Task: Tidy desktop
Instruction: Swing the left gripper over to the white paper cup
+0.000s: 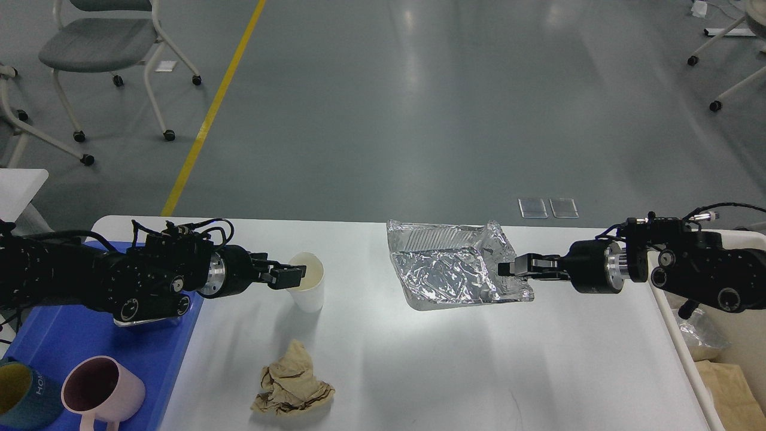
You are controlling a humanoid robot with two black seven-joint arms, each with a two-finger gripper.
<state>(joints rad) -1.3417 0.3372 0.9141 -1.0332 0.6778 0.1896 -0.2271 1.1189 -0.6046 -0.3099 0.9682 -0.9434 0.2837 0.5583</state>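
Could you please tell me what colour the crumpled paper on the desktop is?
The crumpled paper is light brown, seen in the head view.

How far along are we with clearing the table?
Done: two mugs sit on the blue tray; some waste already lies in the bin. In hand: the left gripper grips the paper cup at its rim, and the right gripper holds the crumpled foil container. Left: the crumpled brown paper on the desktop.
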